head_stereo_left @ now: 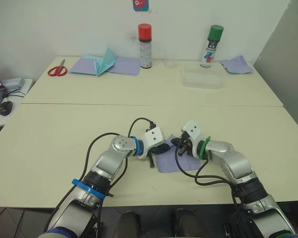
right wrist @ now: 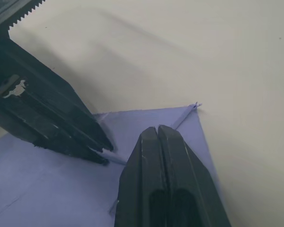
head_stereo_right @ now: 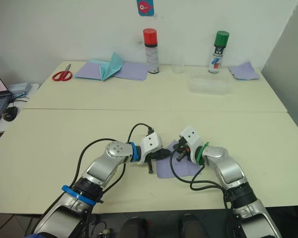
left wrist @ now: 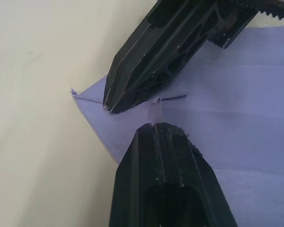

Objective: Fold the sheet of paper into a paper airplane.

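The lavender sheet of paper (head_stereo_left: 178, 161) lies flat on the near table, folded to a point at its far corner (left wrist: 75, 92). Both grippers meet over that corner. In the left wrist view my left gripper (left wrist: 154, 125) is shut, with a thin raised flap of the paper pinched at its tip. My right gripper (right wrist: 158, 128) is shut too, and its tip presses down on the folded layer just beside the left one. From the head, the left gripper (head_stereo_left: 164, 147) and the right gripper (head_stereo_left: 177, 144) almost touch.
On the far table lie red scissors (head_stereo_left: 57, 70), a teal pointed paper piece (head_stereo_left: 106, 61) on lavender sheets (head_stereo_left: 125, 66), a red-capped can (head_stereo_left: 145, 45), a green-capped can (head_stereo_left: 212, 45), a clear tub (head_stereo_left: 203, 79) and a lavender scrap (head_stereo_left: 237, 65). A mouse (head_stereo_left: 5, 108) sits far left.
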`<state>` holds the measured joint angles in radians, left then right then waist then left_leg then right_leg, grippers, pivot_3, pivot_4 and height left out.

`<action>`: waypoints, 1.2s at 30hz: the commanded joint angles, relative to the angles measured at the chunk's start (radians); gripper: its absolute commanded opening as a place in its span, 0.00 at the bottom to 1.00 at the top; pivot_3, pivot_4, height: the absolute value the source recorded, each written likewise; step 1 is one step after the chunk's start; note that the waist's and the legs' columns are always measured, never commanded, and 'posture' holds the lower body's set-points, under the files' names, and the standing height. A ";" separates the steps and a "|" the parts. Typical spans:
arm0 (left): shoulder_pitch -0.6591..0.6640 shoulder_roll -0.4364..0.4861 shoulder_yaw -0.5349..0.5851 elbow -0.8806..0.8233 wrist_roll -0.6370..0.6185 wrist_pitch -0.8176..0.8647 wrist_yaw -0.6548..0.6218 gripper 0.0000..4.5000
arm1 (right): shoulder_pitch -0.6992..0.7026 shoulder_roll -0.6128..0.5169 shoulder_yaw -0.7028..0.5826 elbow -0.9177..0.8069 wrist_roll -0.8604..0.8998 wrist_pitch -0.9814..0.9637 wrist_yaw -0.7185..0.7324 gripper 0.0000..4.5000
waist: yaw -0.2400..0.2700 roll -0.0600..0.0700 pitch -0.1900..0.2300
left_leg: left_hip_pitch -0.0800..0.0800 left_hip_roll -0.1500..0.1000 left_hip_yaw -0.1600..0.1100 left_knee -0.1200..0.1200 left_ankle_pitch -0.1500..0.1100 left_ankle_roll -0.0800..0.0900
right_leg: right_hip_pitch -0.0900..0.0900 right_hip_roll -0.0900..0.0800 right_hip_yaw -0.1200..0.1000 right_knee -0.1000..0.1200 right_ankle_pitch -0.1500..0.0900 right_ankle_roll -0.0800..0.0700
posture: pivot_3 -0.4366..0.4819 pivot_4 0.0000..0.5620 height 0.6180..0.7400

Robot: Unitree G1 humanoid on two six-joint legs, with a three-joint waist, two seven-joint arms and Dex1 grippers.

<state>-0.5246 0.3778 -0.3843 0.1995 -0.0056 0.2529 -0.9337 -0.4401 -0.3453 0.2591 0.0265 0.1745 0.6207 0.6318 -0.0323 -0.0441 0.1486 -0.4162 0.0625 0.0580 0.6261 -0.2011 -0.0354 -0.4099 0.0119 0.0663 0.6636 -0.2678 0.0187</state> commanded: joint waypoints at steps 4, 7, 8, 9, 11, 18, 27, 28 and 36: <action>0.000 0.011 -0.027 0.023 0.041 -0.017 -0.014 0.01 | 0.000 -0.020 0.016 0.005 -0.025 0.005 0.027 0.00 | 0.000 0.000 0.000 | 0.000 0.000 0.000 0.000 0.000 0.000 | 0.000 0.000 0.000 0.000 0.000 0.000 | 0.48 0.27 1.00; 0.002 0.000 -0.012 0.016 0.025 -0.011 -0.016 0.01 | 0.006 -0.022 0.019 -0.001 -0.024 0.008 0.037 0.00 | 0.000 0.000 0.000 | 0.000 0.000 0.000 0.000 0.000 0.000 | 0.000 0.000 0.000 0.000 0.000 0.000 | 0.48 0.27 1.00; 0.003 -0.003 -0.004 0.009 0.012 -0.005 -0.023 0.01 | 0.007 -0.022 0.020 -0.002 -0.026 0.008 0.040 0.00 | 0.000 0.000 0.000 | 0.000 0.000 0.000 0.000 0.000 0.000 | 0.000 0.000 0.000 0.000 0.000 0.000 | 0.48 0.27 1.00; 0.003 -0.004 0.003 0.001 0.001 0.002 -0.030 0.06 | 0.008 -0.022 0.020 -0.002 -0.027 0.007 0.041 0.00 | 0.000 0.000 0.000 | 0.000 0.000 0.000 0.000 0.000 0.000 | 0.000 0.000 0.000 0.000 0.000 0.000 | 0.48 0.27 1.00; 0.010 0.006 0.021 -0.034 -0.037 0.034 -0.058 0.16 | 0.011 -0.020 0.021 0.000 -0.030 0.003 0.041 0.00 | 0.000 0.000 0.000 | 0.000 0.000 0.000 0.000 0.000 0.000 | 0.000 0.000 0.000 0.000 0.000 0.000 | 0.48 0.27 1.00; 0.047 0.107 0.134 -0.166 -0.157 0.155 -0.116 0.64 | 0.010 -0.009 0.028 0.015 -0.036 -0.018 0.050 0.00 | -0.001 0.001 0.000 | -0.001 0.001 0.000 -0.001 0.000 0.000 | -0.001 0.001 -0.001 0.000 -0.001 -0.001 | 0.48 0.27 1.00; 0.080 0.142 0.260 -0.160 -0.225 0.178 -0.071 0.92 | 0.047 -0.019 0.049 -0.035 -0.035 -0.014 0.096 0.00 | 0.000 0.001 0.000 | 0.000 0.001 0.000 -0.001 0.000 0.000 | -0.001 0.000 0.000 0.000 -0.001 -0.001 | 0.48 0.27 1.00; 0.081 0.140 0.254 -0.164 -0.221 0.173 -0.069 0.92 | 0.049 -0.021 0.049 -0.038 -0.038 -0.013 0.097 0.00 | 0.000 0.001 0.000 | -0.001 0.001 0.000 -0.001 0.000 0.000 | -0.001 0.000 -0.001 0.000 -0.001 -0.001 | 0.48 0.27 1.00; 0.082 0.070 0.205 -0.109 -0.166 0.046 -0.016 0.71 | 0.077 -0.044 0.048 -0.059 -0.043 0.003 0.102 0.00 | 0.001 0.001 0.000 | 0.000 0.000 0.000 -0.001 0.000 0.000 | -0.001 0.000 -0.001 0.000 -0.001 -0.001 | 0.48 0.27 1.00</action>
<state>-0.4374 0.4518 -0.1692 0.0979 -0.1816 0.3421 -0.9512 -0.3913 -0.3744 0.2812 -0.0362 0.1377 0.5943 0.7192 -0.0315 -0.0434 0.1491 -0.4167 0.0628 0.0582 0.6255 -0.2016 -0.0351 -0.4105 0.0124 0.0655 0.6640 -0.2685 0.0174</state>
